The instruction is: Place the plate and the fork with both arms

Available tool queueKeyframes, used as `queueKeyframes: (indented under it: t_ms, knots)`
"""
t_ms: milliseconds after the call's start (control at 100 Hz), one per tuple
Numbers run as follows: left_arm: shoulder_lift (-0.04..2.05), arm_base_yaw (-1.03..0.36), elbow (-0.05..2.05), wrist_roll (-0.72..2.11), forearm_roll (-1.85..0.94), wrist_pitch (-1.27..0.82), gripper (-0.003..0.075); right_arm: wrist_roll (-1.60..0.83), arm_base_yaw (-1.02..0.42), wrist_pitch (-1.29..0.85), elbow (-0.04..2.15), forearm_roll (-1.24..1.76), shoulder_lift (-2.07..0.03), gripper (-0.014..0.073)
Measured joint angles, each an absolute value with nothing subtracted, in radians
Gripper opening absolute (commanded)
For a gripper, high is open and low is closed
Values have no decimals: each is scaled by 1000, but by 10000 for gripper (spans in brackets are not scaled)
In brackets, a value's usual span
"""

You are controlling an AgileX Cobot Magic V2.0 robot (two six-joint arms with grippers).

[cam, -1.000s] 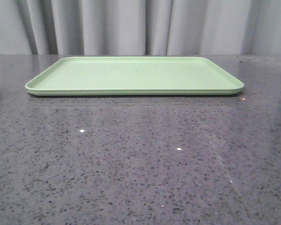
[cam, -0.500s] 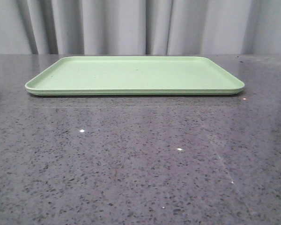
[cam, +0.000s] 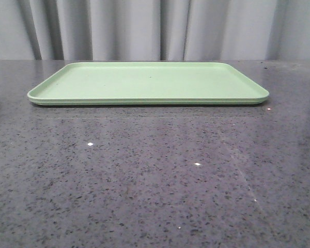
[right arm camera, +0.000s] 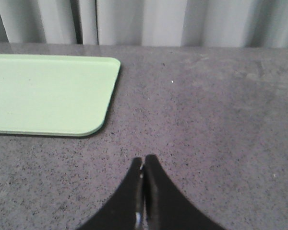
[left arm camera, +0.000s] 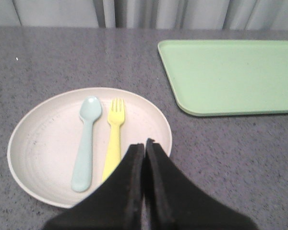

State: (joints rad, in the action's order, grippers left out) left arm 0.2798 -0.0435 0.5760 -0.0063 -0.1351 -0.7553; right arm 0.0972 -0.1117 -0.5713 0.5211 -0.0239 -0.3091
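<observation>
surface: speckled grey counter (cam: 155, 175) (glossy) | backdrop: pale curtain (cam: 144, 28) | left claw (left arm camera: 145, 146), right claw (right arm camera: 144, 163): pressed together

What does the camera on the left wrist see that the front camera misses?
Only the left wrist view shows the plate on the table, with the fork and a pale blue spoon lying side by side in it, and the left tool, shut. Only the front view shows the whole green tray. Both show the tray, the grey table and the curtain.
</observation>
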Motion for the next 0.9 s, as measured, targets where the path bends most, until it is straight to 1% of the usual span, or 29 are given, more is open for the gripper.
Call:
queueKeyframes:
  t_ms: [120, 240, 400, 470, 520, 570, 610, 620, 640, 670, 680, 690, 740, 760, 810, 860, 900]
  knots:
    - [388, -44, 717, -13, -137, -908, -20, 97, -112, -710, 661, -24, -432, -119]
    - [463, -44, 812, -15, -136, -971, -20, 97, -112, -762, 727, -24, -514, -119]
    - [503, -44, 834, -16, -136, -993, -20, 97, -112, -787, 733, -22, -573, -118]
    - [507, -44, 834, -16, -134, -996, 3, 97, -112, -802, 733, -21, -581, -115]
    - [506, -44, 834, -16, -130, -1000, 54, 97, -112, -804, 733, -21, -581, -99]
    - [506, -44, 834, -16, -122, -1005, 134, 97, -112, -804, 733, -21, -581, -60]
    - [506, -44, 834, -16, -119, -1006, 225, 97, -112, -804, 733, -21, -581, -6]
    - [506, -44, 834, -16, -120, -1006, 260, 97, -112, -804, 733, -21, -581, 4]
    - [506, -44, 834, -16, -118, -1006, 297, 97, -112, -802, 733, -21, -581, 39]
    - [506, -44, 834, -16, -118, -1009, 388, 97, -112, -802, 733, -21, -581, 105]
    - [506, -44, 834, -16, -118, -1009, 406, 97, -112, -800, 733, -21, -581, 119]
    - [506, -44, 834, -16, -118, -1009, 440, 97, -112, -800, 733, -21, -581, 133]
    - [506, -44, 834, -16, -117, -1009, 538, 97, -112, -796, 733, -21, -581, 254]
    - [506, -44, 834, -16, -117, -1009, 567, 97, -112, -794, 733, -21, -581, 284]
    - [506, -44, 834, -18, -116, -1009, 603, 97, -112, -785, 733, -21, -581, 387]
    - [506, -44, 834, -17, -116, -1009, 603, 97, -112, -778, 733, -21, -581, 446]
    - [506, -44, 834, -17, -116, -1009, 598, 97, -112, -771, 733, -21, -581, 468]
